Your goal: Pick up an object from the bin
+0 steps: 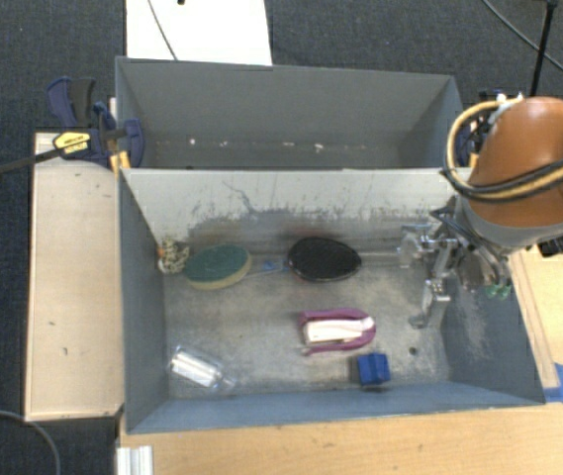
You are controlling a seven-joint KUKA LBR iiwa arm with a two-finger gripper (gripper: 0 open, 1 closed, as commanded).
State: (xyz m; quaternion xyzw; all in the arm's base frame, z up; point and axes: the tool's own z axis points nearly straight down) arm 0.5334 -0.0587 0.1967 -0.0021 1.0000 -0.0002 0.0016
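Bin (142,265): grey metal, 6 loose things on the floor, three touching in a row by the back wall, the others lying singly.

My gripper (425,313) hangs low at the right end, over bare floor and near the right wall. From this angle I cannot tell whether my jaws are apart or together.

Nearest to me:
- a purple-and-white piece (338,331), flat at mid-floor, apart from me
- a small blue block (371,369), just beside it, close to the front wall
- a black oval pad (325,259), toward the back wall

Farther off:
- a round green scrubber (218,264)
- a small tan scrap (171,256), at the scrubber's far edge
- a clear plastic piece (196,367), in the front-left corner
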